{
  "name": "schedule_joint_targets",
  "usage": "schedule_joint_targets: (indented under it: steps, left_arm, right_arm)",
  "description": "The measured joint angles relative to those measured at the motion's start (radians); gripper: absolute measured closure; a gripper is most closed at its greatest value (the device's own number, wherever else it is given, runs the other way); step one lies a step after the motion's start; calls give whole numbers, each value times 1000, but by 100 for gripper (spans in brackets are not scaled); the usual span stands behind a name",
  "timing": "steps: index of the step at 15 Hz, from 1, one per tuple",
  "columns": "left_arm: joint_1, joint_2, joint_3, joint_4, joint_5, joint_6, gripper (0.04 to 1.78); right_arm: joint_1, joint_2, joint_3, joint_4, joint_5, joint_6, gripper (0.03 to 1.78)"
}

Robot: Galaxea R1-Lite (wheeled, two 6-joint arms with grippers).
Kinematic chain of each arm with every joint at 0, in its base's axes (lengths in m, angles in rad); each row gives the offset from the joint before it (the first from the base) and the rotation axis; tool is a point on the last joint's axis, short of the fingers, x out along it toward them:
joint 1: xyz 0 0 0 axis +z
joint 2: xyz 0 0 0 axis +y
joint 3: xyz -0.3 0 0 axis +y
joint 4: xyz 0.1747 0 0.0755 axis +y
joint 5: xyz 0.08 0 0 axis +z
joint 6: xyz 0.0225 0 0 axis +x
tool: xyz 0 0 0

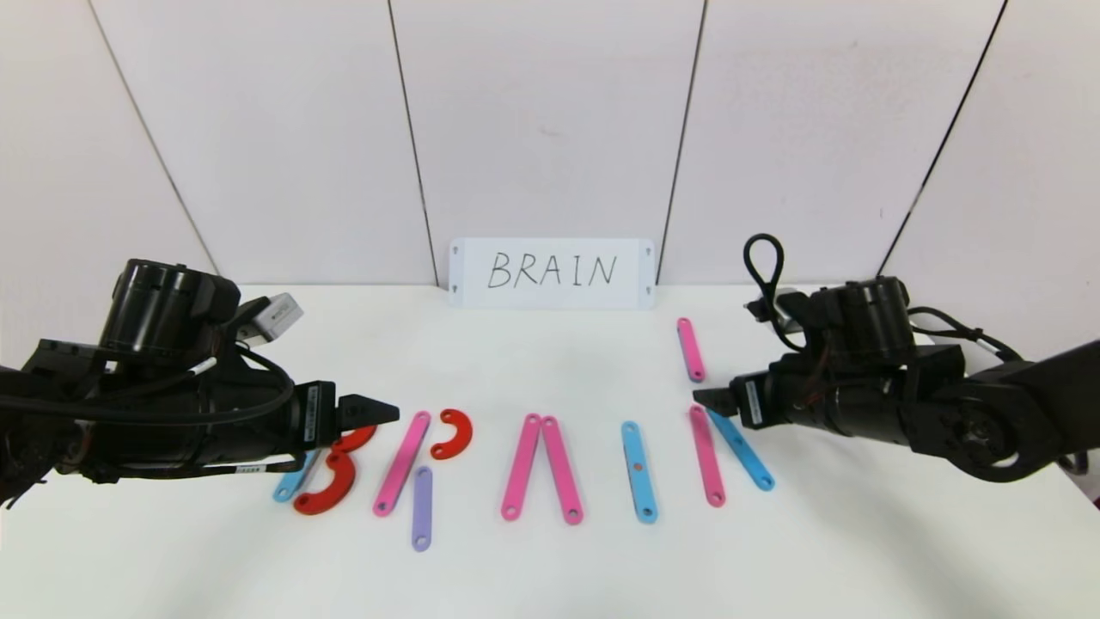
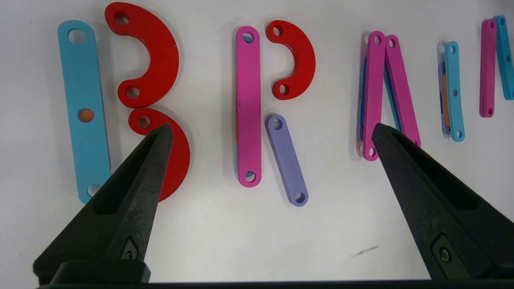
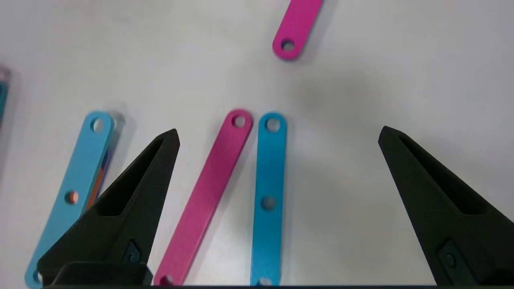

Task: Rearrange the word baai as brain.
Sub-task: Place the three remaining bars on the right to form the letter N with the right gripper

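The word lies in a row on the white table (image 1: pixel 550 567). A light-blue strip (image 2: pixel 83 108) and two red arcs (image 2: pixel 150 56) form a B. A pink strip (image 1: pixel 401 464), a red arc (image 1: pixel 453 432) and a purple strip (image 1: pixel 421 507) form an R. Two pink strips (image 1: pixel 541 468) meet in a peak, then comes a light-blue strip (image 1: pixel 639 472). A pink strip (image 3: pixel 209 192) and a light-blue strip (image 3: pixel 269 192) lie side by side; a loose pink strip (image 1: pixel 690 349) lies behind them. My left gripper (image 2: pixel 271 128) is open and empty above the B and R. My right gripper (image 3: pixel 279 132) is open and empty above the last pair.
A white card (image 1: pixel 551 272) with handwritten "BRAIN" leans against the panelled wall at the back centre. The table's right edge runs close behind my right arm (image 1: pixel 988 413).
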Motion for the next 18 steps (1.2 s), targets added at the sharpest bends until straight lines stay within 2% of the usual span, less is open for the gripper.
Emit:
schedule_joint_targets:
  steps: [2, 3, 6, 11, 14, 16, 18]
  left_arm:
    - [-1, 0, 1, 0, 0, 0, 9]
    - [-1, 0, 1, -1, 0, 0, 9]
    - [-2, 0, 3, -1, 1, 0, 9]
    - [-5, 0, 4, -1, 0, 0, 9]
    - [-9, 1, 5, 0, 1, 0, 9]
    - [-9, 1, 6, 0, 1, 1, 9]
    - [-10, 1, 7, 0, 0, 0, 9]
  right_arm:
    - [7, 53, -87, 5, -51, 10, 7]
    - [7, 84, -139, 18, -63, 18, 7]
    - [4, 175, -283, 86, -71, 49, 7]
    - [1, 322, -440, 96, -111, 61, 11]
    - [2, 360, -459, 87, -111, 64, 35]
    - [3, 370, -461, 87, -111, 64, 65]
    - [3, 373, -461, 88, -112, 66, 104]
